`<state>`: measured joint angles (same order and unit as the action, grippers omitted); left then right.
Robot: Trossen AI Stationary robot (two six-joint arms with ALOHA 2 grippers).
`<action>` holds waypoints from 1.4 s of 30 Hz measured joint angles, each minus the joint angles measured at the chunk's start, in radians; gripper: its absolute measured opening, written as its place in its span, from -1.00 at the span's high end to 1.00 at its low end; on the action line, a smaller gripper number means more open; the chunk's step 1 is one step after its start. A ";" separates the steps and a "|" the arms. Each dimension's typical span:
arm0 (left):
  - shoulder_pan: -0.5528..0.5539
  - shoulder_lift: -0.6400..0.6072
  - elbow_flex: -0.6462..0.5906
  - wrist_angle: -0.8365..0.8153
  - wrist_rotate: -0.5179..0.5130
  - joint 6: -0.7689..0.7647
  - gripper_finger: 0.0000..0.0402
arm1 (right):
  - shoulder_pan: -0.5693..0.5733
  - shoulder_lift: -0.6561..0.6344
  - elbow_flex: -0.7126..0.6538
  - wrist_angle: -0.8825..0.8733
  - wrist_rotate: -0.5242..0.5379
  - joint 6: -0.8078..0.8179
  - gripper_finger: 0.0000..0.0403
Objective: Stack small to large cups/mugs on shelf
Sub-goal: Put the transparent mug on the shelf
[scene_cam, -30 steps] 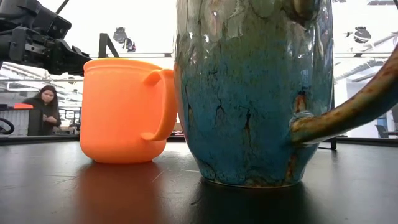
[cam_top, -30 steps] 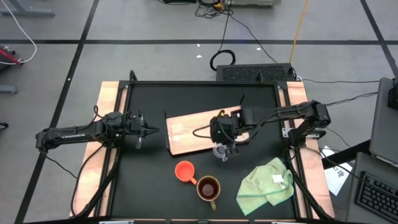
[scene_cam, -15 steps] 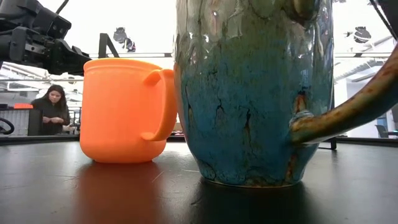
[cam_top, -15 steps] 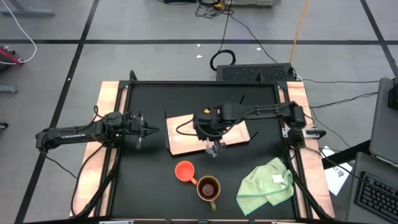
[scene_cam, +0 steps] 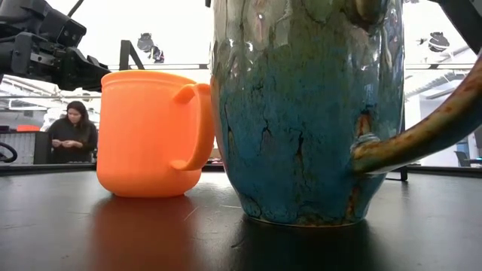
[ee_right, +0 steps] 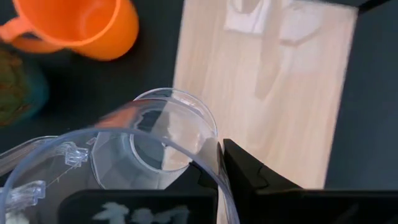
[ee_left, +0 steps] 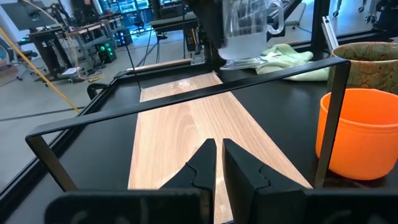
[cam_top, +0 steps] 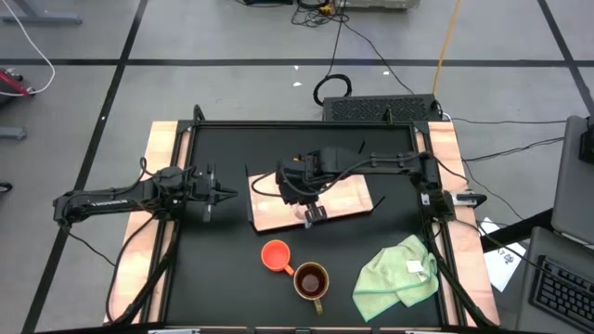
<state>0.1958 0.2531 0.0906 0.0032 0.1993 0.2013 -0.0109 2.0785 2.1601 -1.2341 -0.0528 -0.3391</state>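
The tiny clear glass cup (ee_right: 149,149) you hold clamped in the right gripper (cam_top: 314,214), above the light wooden board (cam_top: 348,197).

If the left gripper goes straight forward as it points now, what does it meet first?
Probably the wooden board: the left gripper, nearly shut, points along it. Farther on hangs the clear glass cup; depth is unclear.

Right gripper (ee_right: 219,171) has its dark fingers (ee_right: 249,171) pinched on the rim of the clear glass cup (ee_right: 149,149), which hangs over the edge of the wooden shelf (ee_right: 273,81). On the black tabletop (ee_right: 152,68) beside it sits the orange cup (ee_right: 87,25), and a dark mug (ee_right: 15,90) peeks in.
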 joint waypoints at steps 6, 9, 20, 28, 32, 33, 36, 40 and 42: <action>0.000 0.000 0.000 0.000 0.000 0.000 0.85 | -0.032 0.008 0.001 0.058 0.000 -0.001 1.00; 0.000 0.000 0.000 0.000 0.000 0.000 0.85 | -0.058 0.024 0.000 0.065 0.000 -0.007 1.00; 0.000 0.002 0.000 -0.001 -0.001 0.000 0.85 | -0.116 0.066 0.000 0.103 -0.003 -0.098 1.00; 0.000 0.002 0.000 -0.001 -0.018 0.000 0.85 | -0.134 0.066 0.000 0.090 -0.004 -0.148 1.00; 0.000 0.002 0.000 -0.001 -0.019 0.000 0.85 | -0.135 0.099 0.000 0.082 0.000 -0.166 1.00; 0.000 0.002 0.000 0.000 -0.019 0.000 0.85 | -0.135 0.105 0.000 0.083 0.000 -0.167 1.00; 0.000 0.002 0.000 0.000 -0.021 0.000 0.85 | -0.134 0.114 -0.001 0.056 0.000 -0.167 1.00; 0.000 0.002 0.000 0.000 -0.024 0.000 0.85 | -0.133 0.119 -0.001 0.023 0.002 -0.167 1.00; 0.000 0.002 0.000 0.000 -0.025 0.000 0.85 | -0.133 0.120 -0.001 0.025 0.002 -0.166 1.00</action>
<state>0.1959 0.2550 0.0906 0.0031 0.1741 0.2015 -0.1436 2.1983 2.1593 -1.2090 -0.0505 -0.5046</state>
